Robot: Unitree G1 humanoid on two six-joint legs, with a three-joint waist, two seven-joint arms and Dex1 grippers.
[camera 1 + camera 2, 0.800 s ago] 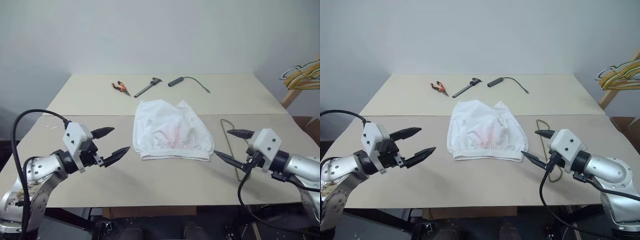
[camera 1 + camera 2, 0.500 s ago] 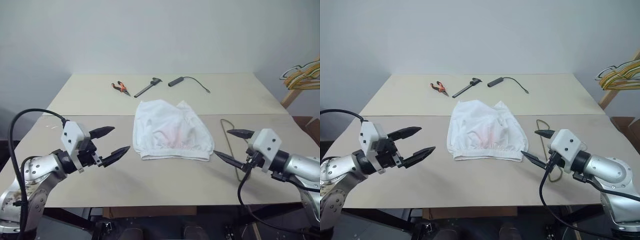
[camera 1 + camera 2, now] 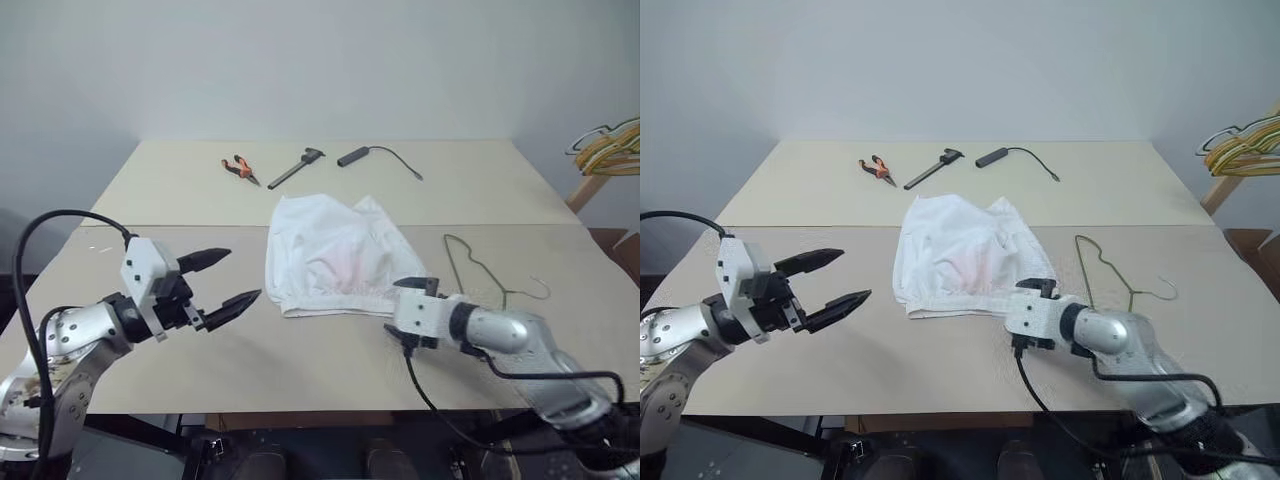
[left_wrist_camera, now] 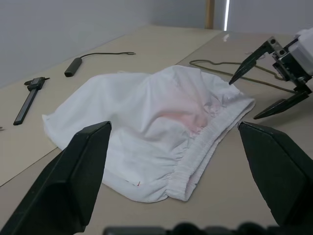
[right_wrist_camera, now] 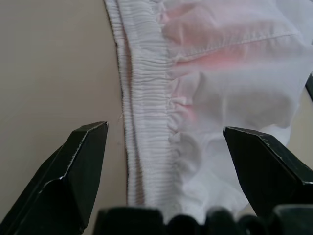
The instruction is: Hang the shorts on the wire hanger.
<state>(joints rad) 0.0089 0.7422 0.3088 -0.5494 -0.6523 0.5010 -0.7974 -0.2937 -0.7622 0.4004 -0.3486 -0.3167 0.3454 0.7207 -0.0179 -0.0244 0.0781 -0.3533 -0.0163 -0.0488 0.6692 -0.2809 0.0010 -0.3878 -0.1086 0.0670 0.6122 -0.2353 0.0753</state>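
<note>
Fingertips of right tool (image 4: 266,78) showing past its own wrist housing overhead

Shorts (image 3: 338,257) mid-table (image 3: 180,190); wire hanger (image 3: 480,270) just to their right; pliers (image 3: 239,170), a tool and a cable behind them.

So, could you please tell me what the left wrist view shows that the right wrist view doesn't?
Left wrist view: the whole shorts, the wire hanger beyond them, the open right hand beside the waistband, and a black tool and cabled device farther off. Right wrist view: a close look at the gathered waistband between its open fingers. Both share the shorts' pink smudge and the table.
</note>
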